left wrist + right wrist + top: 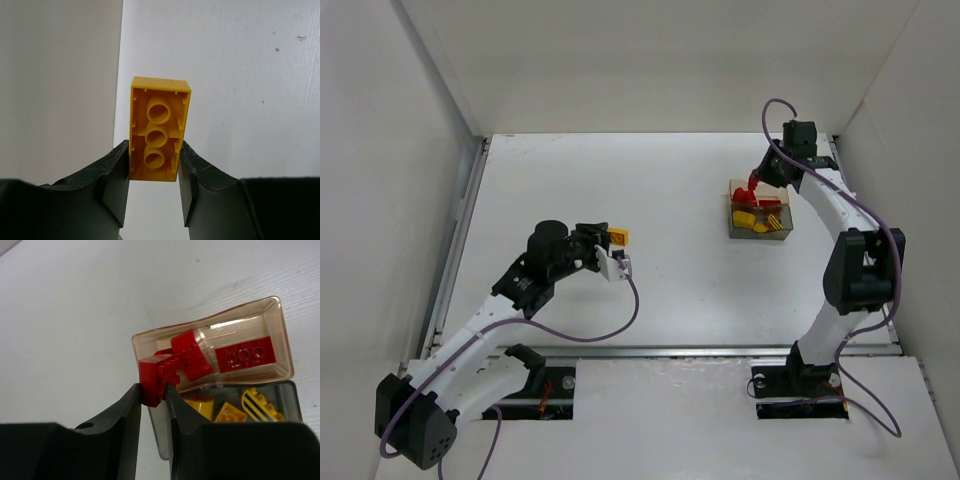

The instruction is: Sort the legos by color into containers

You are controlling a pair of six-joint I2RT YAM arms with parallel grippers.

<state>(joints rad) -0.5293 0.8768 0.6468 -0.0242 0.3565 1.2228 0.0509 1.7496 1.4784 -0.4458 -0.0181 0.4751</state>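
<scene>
Evidently each arm carried a brick bound for the containers (760,217). The right gripper (153,395) had its jaws drawn narrow on a red lego (160,371) and held it tilted across the rim at one end of the beige tub (281,335), probably so that letting go would tip it in with the red bricks (245,354) lying inside. The grey tub (296,396), touching the beige one along its side, held only yellow pieces (227,412), so the colours looked correctly split.

Well apart from the containers, out over the bare table (620,170), the left gripper (154,170) pinched a yellow lego (160,117) by its long sides near one end. The hollow underside faced the wrist camera. Most of the brick stuck out past the fingertips, which I judge would help it drop cleanly into the small grey tub. It seemed to hang back while the right arm occupied the containers.
</scene>
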